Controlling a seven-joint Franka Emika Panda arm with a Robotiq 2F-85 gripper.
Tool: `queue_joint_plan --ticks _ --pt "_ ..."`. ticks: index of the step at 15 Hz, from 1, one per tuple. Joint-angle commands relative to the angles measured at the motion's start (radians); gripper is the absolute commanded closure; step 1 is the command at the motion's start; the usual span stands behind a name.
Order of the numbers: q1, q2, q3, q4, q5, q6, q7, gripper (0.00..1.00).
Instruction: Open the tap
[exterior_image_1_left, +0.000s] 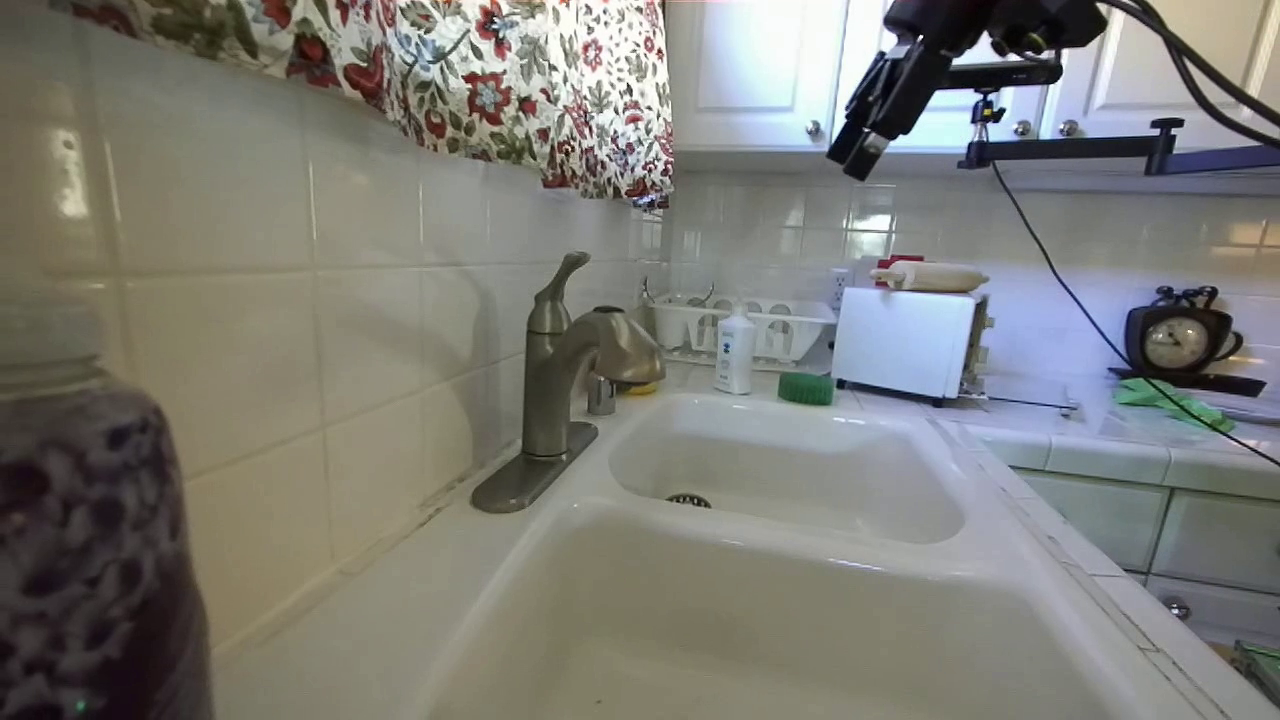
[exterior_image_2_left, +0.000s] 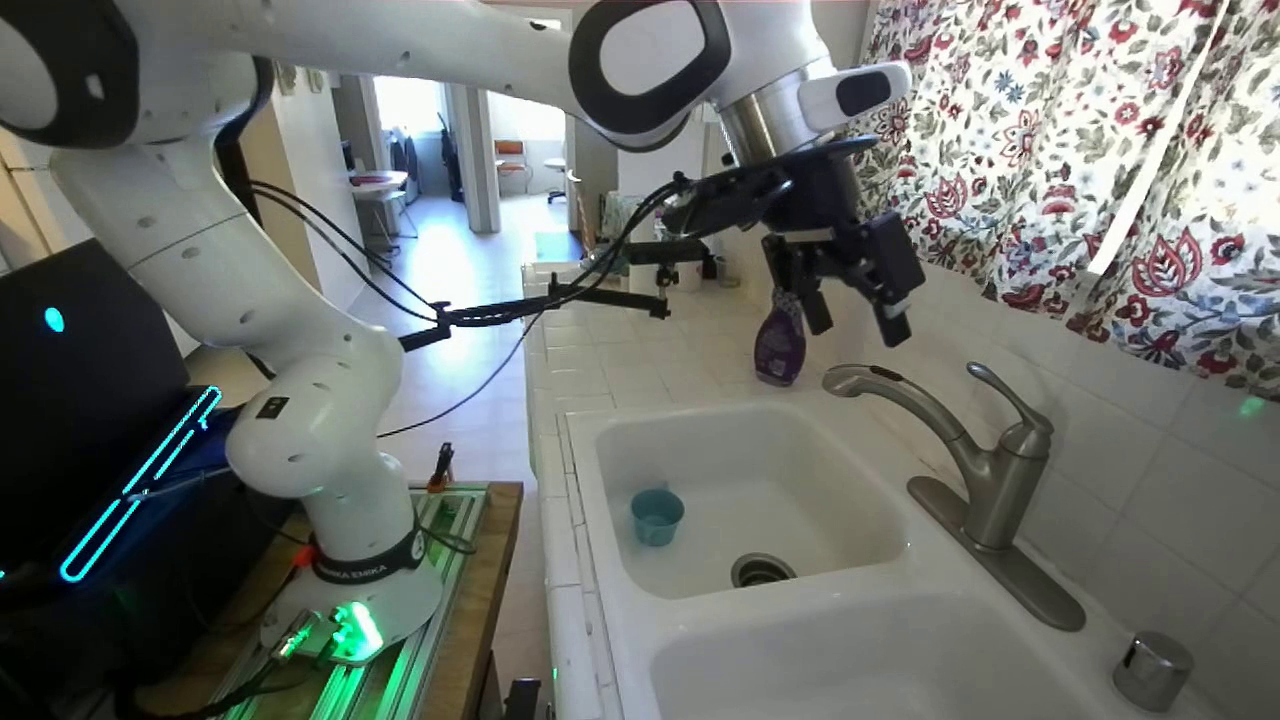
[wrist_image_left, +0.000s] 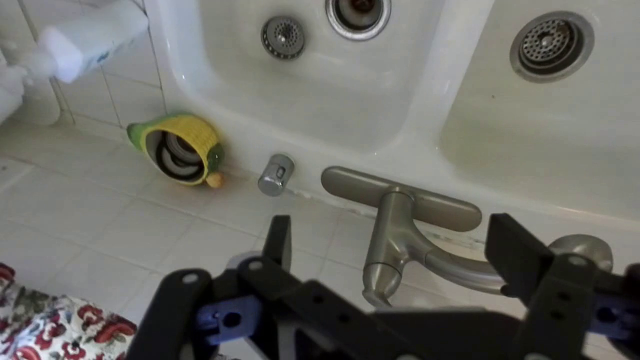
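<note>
The tap (exterior_image_2_left: 1005, 490) is showing brushed grey from base to handle, while the sink (wrist_image_left: 452, 85) is gleaming white. The end effector (exterior_image_2_left: 856, 318) is looking black, with two patches of blue in the wrist view; the arm (exterior_image_2_left: 320, 360) is wearing white with black bands. Red and blue flowers and dull green leaves are covering the curtain (exterior_image_2_left: 1060, 120) on a white ground. The cup (exterior_image_2_left: 657, 520) is showing teal, the spray bottle (exterior_image_2_left: 780, 345) purple, the brush (exterior_image_1_left: 805, 388) green, the cloth (exterior_image_1_left: 1165, 398) brighter green, the pot (wrist_image_left: 195, 131) yellow, green and orange.
</note>
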Motion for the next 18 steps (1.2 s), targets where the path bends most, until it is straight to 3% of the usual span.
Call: queue_joint_plan --ticks 1,9,12,13,18 --pt "0.013 0.105 0.032 0.077 0.017 0.082 -0.064 0.0" --pt "0.005 0.218 0.114 0.074 -0.042 0.33 -0.082 0.0" --pt "-0.019 0.248 0.147 0.056 -0.142 0.442 -0.055 0.0" --pt "-0.003 0.225 0.133 0.058 -0.075 0.382 -0.071 0.0" --pt "-0.01 0.247 0.143 0.057 -0.105 0.421 -0.069 0.0"
